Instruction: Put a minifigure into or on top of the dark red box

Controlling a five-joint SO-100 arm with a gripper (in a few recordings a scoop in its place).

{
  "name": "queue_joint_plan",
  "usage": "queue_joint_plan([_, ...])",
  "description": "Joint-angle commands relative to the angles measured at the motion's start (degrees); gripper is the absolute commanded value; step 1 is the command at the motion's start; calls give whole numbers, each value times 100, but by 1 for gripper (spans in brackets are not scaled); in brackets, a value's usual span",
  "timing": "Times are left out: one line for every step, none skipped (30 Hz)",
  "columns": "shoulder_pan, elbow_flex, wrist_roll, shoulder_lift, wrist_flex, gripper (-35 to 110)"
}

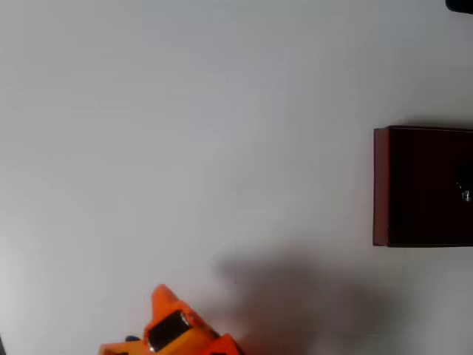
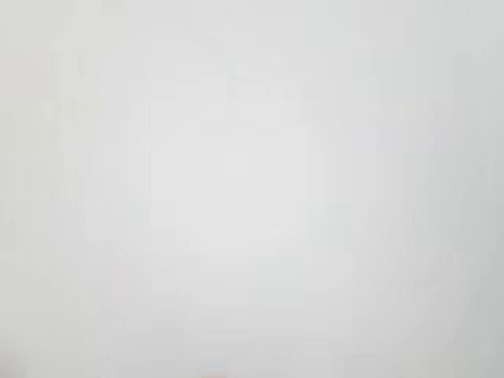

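hugging the right edge, dark red box; wide bare table; fingers' state unclear.

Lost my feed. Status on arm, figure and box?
Arm at bottom edge, overhead view; jaws unreadable. Box at right edge, small pale speck inside, likely the figure. White table between them, nothing blocking.

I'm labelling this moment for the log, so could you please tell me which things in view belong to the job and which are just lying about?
Belongs to the job:
- dark red box at the overhead view's right edge
- minifigure, a tiny pale speck inside the box
- orange arm at the bottom edge

Just lying about:
- dark object in the top right corner
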Motion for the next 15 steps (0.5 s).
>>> queue_joint_plan([-176,492,97,343,-79,0])
queue_joint_plan([-202,545,123,325,-105,0])
queue_joint_plan([-185,615,141,325,-123,0])
queue_joint_plan([-97,782,167,325,-229,0])
queue_joint_plan([-79,976,220,316,-431,0])
queue_joint_plan([-53,1081,264,299,-562,0])
queue_joint_plan([-53,1072,325,281,-519,0])
queue_joint_plan([-44,1063,387,272,-492,0])
queue_joint_plan([-9,1055,422,246,-492,0])
queue_joint_plan([0,1037,439,229,-466,0])
queue_joint_plan([26,1028,475,220,-422,0])
queue_joint_plan([53,1020,510,193,-413,0])
queue_joint_plan([62,1020,527,185,-413,0])
queue_joint_plan([88,1011,536,176,-413,0])
queue_joint_plan([97,1011,536,167,-404,0])
